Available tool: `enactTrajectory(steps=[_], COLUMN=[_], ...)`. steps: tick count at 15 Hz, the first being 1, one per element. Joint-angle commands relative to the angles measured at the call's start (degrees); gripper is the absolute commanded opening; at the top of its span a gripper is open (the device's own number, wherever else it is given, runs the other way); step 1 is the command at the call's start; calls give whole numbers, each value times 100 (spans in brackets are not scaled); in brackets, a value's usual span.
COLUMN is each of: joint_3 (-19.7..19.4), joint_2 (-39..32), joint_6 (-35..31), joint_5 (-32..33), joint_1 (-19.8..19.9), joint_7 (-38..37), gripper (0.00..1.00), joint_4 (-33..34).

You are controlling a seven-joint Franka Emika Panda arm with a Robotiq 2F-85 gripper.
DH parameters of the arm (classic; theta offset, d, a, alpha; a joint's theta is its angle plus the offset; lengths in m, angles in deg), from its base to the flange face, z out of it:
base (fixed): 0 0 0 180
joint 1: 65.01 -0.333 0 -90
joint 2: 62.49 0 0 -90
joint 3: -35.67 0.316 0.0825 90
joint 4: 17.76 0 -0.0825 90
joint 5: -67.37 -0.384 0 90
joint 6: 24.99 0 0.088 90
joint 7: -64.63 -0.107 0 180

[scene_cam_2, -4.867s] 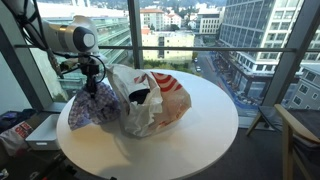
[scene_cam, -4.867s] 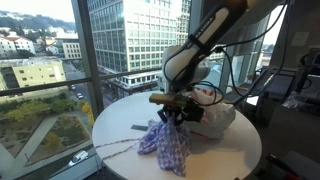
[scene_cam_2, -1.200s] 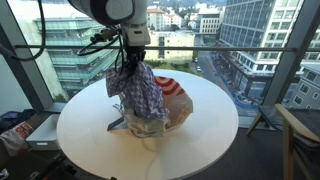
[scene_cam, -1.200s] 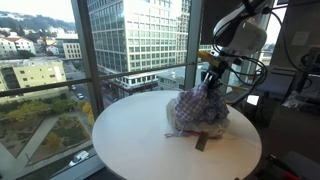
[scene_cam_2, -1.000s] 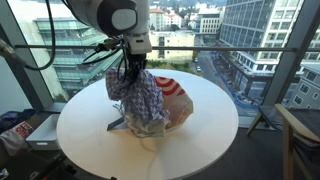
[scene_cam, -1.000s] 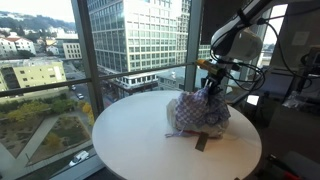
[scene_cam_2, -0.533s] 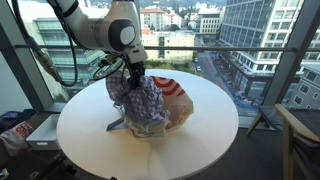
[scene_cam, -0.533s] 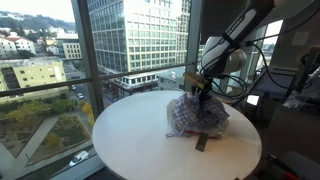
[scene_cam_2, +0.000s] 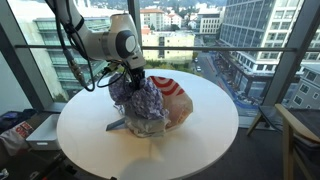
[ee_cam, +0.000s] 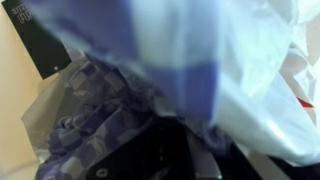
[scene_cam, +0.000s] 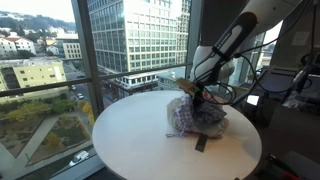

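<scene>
by a wall of tall windows [scene_cam: 60, 60] looking out on city buildings, a round white table [scene_cam: 130, 140] fills the middle of the room in both exterior views. reading an exterior view from left to right: glass with rooftops and trees outside, then bare table top, then a heap towards the table's right side. the heap is a blue-and-white checked cloth [scene_cam: 188, 115] draped over a crumpled white plastic bag [scene_cam: 218, 122]. a small dark tag [scene_cam: 200, 143] lies flat on the table, touching the heap's near edge.

the robot arm [scene_cam: 235, 45] enters from the upper right and slants down to the left. its wrist is bent so the gripper [scene_cam: 193, 97] points down into the top of the cloth.

in an exterior view from the opposite side, the arm [scene_cam_2: 95, 40] curves in from the upper left. the gripper [scene_cam_2: 135, 85] is sunk in the bunched peak of the cloth [scene_cam_2: 140, 102]. the bag [scene_cam_2: 175, 95], printed red, spreads out to the right, and a wooden chair [scene_cam_2: 300, 130] stands at the far right.

the wrist view is filled with blurred cloth [ee_cam: 110, 110] beside white bag plastic [ee_cam: 270, 90], with the tag [ee_cam: 38, 38] at upper left. the dark fingers show at the bottom among the folds, pinched on the fabric.
</scene>
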Motion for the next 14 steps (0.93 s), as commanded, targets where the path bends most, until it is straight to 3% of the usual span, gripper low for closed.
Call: enactTrajectory(steps=[1, 5, 7, 10, 14], joint_3=[-33, -192, -388, -986, -1684], joint_2=[-467, -739, -625, -268, 297], joint_6=[-160, 66, 241, 435, 424], joint_5=[-322, -357, -134, 608, 2128], joint_1=[-87, -206, -400, -969, -1523], joint_7=[150, 170, 91, -435, -1685], gripper=[6, 7, 39, 60, 89], joint_4=[274, 474, 464, 385, 300])
